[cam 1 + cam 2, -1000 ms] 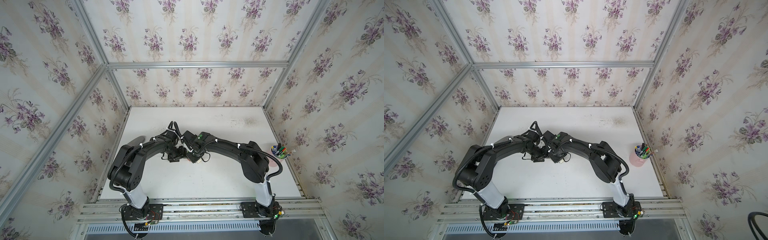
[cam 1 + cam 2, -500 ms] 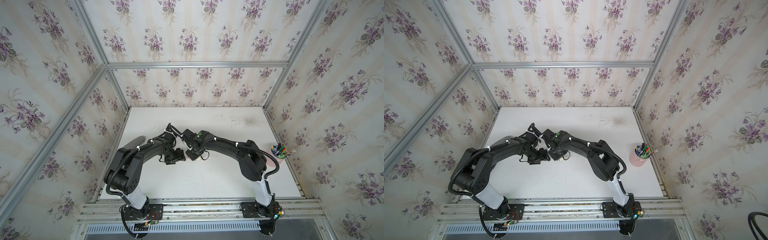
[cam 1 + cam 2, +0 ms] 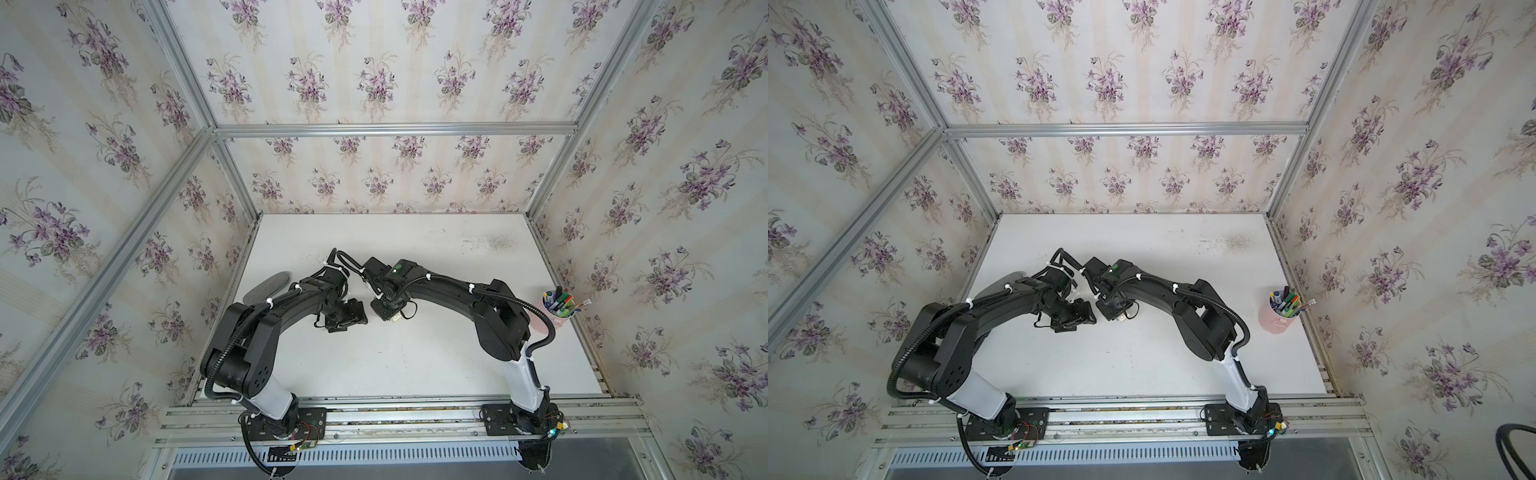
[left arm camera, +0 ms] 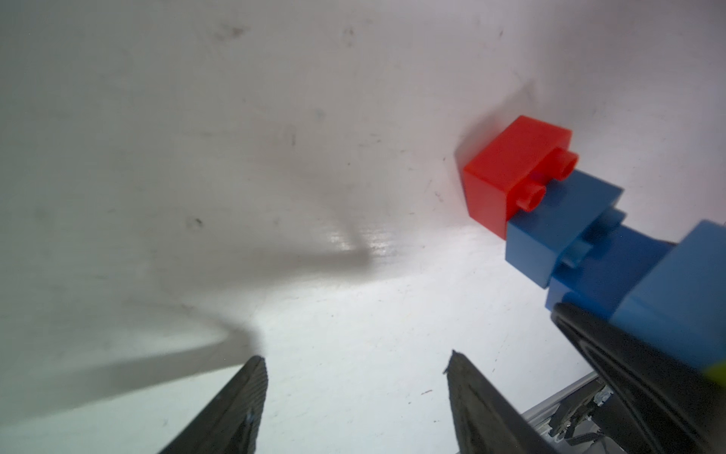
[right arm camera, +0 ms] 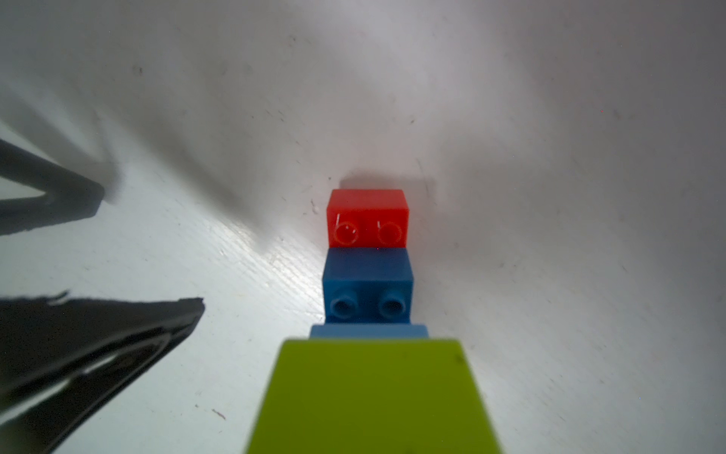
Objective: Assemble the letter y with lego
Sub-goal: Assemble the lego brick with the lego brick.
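L end effector (image 4: 355, 357) back; lego (image 5: 367, 283) part-hidden.

Close-up here: a row of lego bricks (image 5: 367, 310) runs away from the lens over a scuffed white tabletop (image 5: 550, 196). Nearest, and pretty blurry, is a lime green plastic brick (image 5: 373, 397) that takes up a big chunk of the picture. Past it peeks a thin strip of a light blue plastic brick (image 5: 369, 331). Then comes a dark blue plastic brick (image 5: 367, 271) with two studs facing the camera. Last is a red plastic brick (image 5: 367, 214), also two studs, with its shadow on the table beyond. Off to one side, two black fingers (image 5: 98, 346) of the left gripper (image 5: 151, 247) stand apart with bare table between them, clear of the bricks.
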Robot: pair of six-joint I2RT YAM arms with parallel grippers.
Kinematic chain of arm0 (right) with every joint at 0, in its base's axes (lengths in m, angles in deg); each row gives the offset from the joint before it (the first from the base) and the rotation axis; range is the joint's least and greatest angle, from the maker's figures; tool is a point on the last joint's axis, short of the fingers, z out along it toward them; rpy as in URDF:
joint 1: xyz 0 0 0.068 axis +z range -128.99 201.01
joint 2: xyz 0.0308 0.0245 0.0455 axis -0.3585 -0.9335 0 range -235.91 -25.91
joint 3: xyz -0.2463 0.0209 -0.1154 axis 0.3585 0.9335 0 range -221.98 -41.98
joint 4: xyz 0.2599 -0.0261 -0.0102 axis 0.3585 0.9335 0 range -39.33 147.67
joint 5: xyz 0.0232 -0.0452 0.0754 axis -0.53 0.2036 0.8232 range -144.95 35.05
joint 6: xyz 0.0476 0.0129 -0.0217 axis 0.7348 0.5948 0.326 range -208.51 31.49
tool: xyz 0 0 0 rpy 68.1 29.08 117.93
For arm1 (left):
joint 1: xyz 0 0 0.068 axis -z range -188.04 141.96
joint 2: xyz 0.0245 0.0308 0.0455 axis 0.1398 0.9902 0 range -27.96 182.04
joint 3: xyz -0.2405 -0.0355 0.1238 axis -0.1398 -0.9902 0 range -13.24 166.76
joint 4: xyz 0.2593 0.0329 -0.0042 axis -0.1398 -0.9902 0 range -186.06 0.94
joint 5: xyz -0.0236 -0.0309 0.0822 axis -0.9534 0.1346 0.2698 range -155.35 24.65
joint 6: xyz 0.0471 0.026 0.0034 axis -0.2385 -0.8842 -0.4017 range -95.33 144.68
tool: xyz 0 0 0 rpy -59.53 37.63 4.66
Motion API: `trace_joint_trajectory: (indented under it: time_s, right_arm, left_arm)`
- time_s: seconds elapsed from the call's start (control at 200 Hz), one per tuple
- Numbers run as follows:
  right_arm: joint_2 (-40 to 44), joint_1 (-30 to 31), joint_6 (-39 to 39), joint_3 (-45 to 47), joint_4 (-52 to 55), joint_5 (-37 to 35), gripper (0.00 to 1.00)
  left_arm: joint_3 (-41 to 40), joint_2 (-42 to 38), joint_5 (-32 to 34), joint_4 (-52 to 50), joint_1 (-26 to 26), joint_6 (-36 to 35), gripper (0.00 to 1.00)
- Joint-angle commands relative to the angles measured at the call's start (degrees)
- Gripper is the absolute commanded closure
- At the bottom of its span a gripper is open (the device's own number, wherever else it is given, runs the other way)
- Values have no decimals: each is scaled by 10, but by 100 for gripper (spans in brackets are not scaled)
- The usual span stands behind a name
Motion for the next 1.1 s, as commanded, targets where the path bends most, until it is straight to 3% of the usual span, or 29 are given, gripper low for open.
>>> trace_joint_trajectory:
  time_s: [0.0,0.47,1.099]
  right_arm:
    - [-10,0,7,-2,22,-3,79]
    - [60,-28,21,41,-48,69,79]
    - [151,-86,8,209,-189,283,79]
  left_arm:
    - [-2,-5,2,-5,-1,2,26]
    - [-5,-22,-1,-6,-9,8,26]
    - [30,-35,7,-40,-23,6,26]
